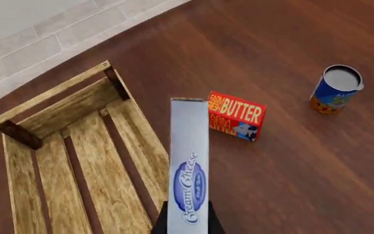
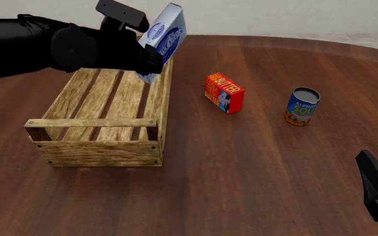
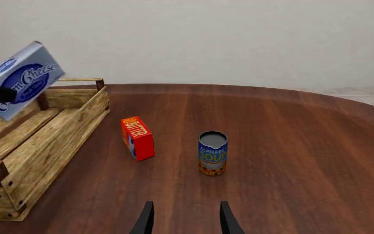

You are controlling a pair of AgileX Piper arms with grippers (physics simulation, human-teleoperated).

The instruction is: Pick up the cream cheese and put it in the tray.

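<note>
My left gripper (image 2: 151,64) is shut on the cream cheese (image 2: 165,32), a white and pale-blue box with a dark blue oval logo. It holds the box tilted in the air over the right wall of the tray (image 2: 97,147), a light-wood slatted crate. The box also shows in the left wrist view (image 1: 188,161) and in the right wrist view (image 3: 23,78). The tray shows there too (image 1: 64,161) (image 3: 44,141). My right gripper (image 3: 184,219) is open and empty, low at the table's near right.
A red-orange butter box (image 2: 224,92) stands right of the tray. A blue soup can (image 2: 302,106) stands farther right. A pale tiled floor (image 1: 57,34) lies beyond the table's edge.
</note>
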